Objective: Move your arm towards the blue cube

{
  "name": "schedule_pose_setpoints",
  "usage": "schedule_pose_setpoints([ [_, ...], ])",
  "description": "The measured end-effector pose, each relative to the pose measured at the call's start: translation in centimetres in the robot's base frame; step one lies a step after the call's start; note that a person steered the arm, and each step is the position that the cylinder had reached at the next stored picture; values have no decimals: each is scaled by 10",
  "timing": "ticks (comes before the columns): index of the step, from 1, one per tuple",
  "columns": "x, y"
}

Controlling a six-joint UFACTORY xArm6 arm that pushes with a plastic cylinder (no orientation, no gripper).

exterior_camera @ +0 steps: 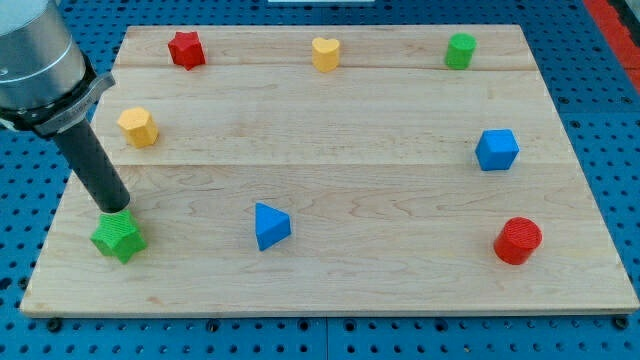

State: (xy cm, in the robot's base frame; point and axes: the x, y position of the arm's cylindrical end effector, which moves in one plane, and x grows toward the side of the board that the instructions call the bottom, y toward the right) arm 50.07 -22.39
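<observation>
The blue cube [497,150] sits near the view's right edge of the wooden board [340,160], at mid height. My tip [113,210] is at the view's lower left, touching the top edge of a green star-shaped block [118,238]. The blue cube lies far to the right of the tip, across most of the board.
A blue triangular block [270,225] lies at bottom centre and a red cylinder [517,240] at bottom right. A yellow hexagonal block [138,127] is at left. Along the top are a red star block [186,49], a yellow heart [325,53] and a green cylinder [460,50].
</observation>
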Motion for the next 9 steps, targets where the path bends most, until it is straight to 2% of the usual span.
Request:
schedule_pose_setpoints([
  [1, 0, 0],
  [3, 9, 74],
  [7, 10, 76],
  [9, -13, 83],
])
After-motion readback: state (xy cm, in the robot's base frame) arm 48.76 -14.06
